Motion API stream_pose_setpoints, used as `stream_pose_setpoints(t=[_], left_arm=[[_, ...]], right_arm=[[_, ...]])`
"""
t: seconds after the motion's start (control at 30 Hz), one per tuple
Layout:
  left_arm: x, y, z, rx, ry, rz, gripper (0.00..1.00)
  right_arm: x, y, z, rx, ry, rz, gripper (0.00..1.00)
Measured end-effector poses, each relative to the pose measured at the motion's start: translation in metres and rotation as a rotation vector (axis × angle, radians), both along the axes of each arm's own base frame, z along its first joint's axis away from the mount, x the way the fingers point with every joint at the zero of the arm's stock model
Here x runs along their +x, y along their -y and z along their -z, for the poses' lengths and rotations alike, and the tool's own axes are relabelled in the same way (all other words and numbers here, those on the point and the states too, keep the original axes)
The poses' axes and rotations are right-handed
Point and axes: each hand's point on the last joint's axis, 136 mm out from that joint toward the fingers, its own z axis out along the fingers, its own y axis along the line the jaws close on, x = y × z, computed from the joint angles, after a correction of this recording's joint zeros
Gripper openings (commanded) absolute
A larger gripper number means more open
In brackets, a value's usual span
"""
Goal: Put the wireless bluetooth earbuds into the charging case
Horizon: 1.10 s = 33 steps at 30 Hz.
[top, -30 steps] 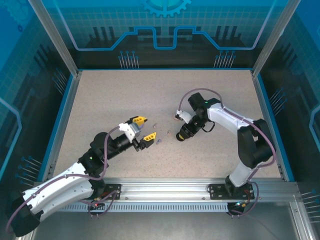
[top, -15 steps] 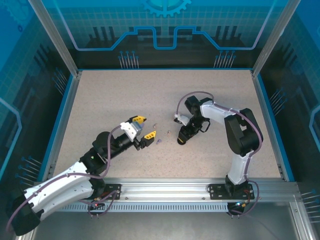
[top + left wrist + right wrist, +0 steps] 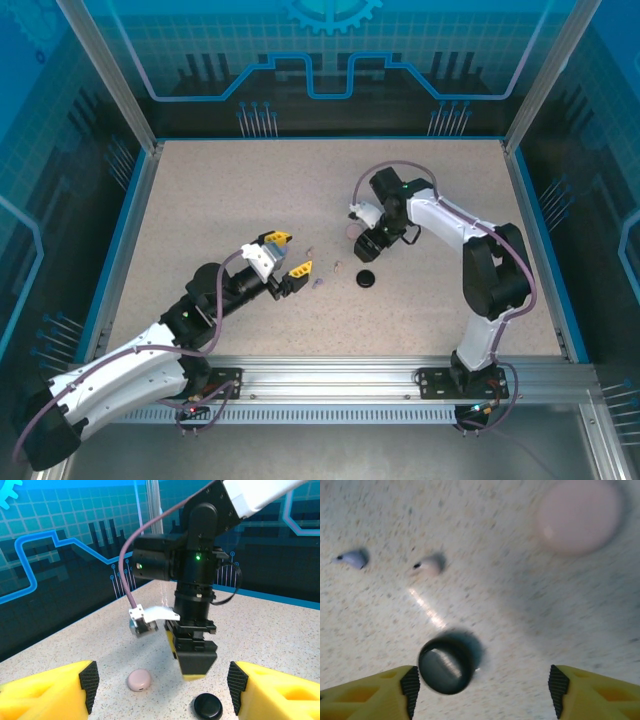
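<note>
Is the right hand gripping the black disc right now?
No, the right hand hangs open above the table, and the black disc lies flat on the surface just below its fingertips, untouched.

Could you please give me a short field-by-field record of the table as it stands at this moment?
left gripper: open, empty, close to the loose buds
right gripper: open, empty, raised above the table
black disc: on the table under the right gripper, not held
pink disc: on the table, apart from the black disc
lilac earbud: loose on the table
pale pink earbud: loose, beside the lilac earbud
</note>
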Motion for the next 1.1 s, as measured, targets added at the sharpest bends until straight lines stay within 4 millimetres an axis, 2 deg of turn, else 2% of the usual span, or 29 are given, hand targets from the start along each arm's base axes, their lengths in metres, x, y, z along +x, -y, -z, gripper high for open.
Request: stream_pose_setpoints(t=[0.13, 0.23, 0.33, 0.43, 0.63, 0.93, 1.1], left_arm=[[0.000, 0.000, 0.000, -0.001, -0.001, 0.000, 0.72], [0.000, 0.000, 0.000, -0.002, -0.002, 0.000, 0.71], [0.000, 0.000, 0.000, -0.002, -0.003, 0.000, 0.71], [-0.001, -0.001, 0.000, -0.002, -0.003, 0.000, 0.71], [-0.001, -0.003, -0.001, -0.002, -0.002, -0.008, 0.71], [-0.001, -0.003, 0.003, 0.008, -0.012, -0.009, 0.72], [-0.001, -0.003, 0.003, 0.008, -0.012, -0.011, 0.71]], right_arm=[[0.025, -0.001, -0.012, -0.038, 0.087, -0.027, 0.84], [0.051, -0.008, -0.014, -0.065, 0.130, -0.058, 0.86], [0.071, -0.016, -0.004, -0.093, 0.142, -0.089, 0.87], [0.080, -0.021, 0.010, -0.118, 0.118, -0.108, 0.88], [0.086, -0.025, 0.035, -0.155, 0.054, -0.099, 0.88], [0.072, -0.029, 0.065, -0.199, -0.035, -0.061, 0.82], [0.075, -0.031, 0.065, -0.211, -0.030, -0.045, 0.79]])
